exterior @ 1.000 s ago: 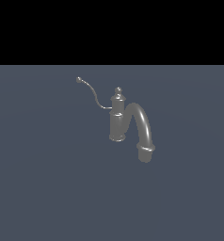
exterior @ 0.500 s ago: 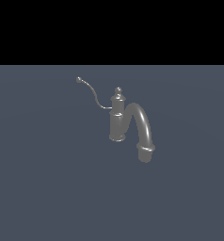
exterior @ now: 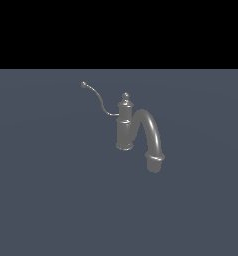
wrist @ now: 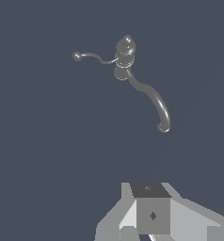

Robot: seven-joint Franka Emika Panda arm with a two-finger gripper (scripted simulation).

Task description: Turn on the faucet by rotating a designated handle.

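Count: 1 faucet (exterior: 125, 127), made up of 1 upright post, 1 knob finial on top and 1 thick arched spout running to 4 o'clock from the post. 1 handle (exterior: 97, 97), thin wire lever with 1 ball tip, off the post toward 10 o'clock. 1 gripper (wrist: 154, 226), partly in the wrist view.

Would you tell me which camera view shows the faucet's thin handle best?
The exterior view: the handle shows side-on, its full S-curve from ball tip to the faucet post. The wrist view looks down on it, so the handle appears flatter and foreshortened.
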